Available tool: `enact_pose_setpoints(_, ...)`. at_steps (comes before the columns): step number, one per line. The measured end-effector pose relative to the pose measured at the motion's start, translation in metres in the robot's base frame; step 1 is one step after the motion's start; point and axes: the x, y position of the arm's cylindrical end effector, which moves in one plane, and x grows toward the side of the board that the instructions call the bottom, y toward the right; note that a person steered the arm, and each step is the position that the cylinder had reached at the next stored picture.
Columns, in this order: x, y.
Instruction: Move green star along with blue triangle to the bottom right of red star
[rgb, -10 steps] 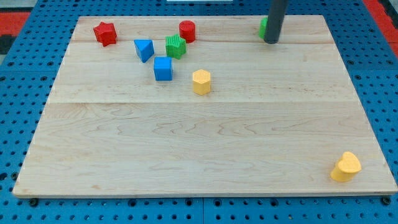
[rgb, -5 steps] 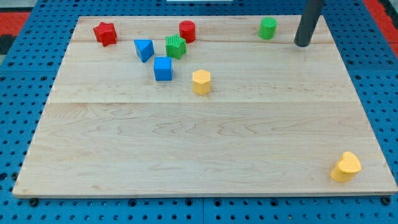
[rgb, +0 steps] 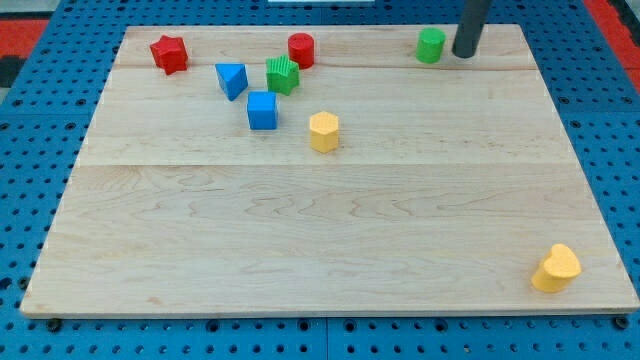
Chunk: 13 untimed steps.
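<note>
A pale wooden board (rgb: 330, 230) lies on a blue pegboard (rgb: 30, 180); eight blocks, two each of red, green, blue and yellow; no writing shows. My tip (rgb: 464, 54), a bare rod with no pincer, stands at three o'clock of the green cylinder (rgb: 431, 45); green star (rgb: 283, 75) sits just beside blue triangle (rgb: 232, 80), at four o'clock of red star (rgb: 169, 53).

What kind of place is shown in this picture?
Probably a robot test bench: a wooden board lies on a blue pegboard, with small blocks like the red star, and my tip beside a green cylinder.
</note>
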Motion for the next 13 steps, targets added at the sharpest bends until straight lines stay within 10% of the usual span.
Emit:
enact_pose_setpoints(4,0.025,-0.103)
enact_pose_setpoints(6,-0.03,-0.203)
enact_pose_setpoints(12,-0.038,-0.026)
enact_pose_setpoints(13,-0.032,-0.131)
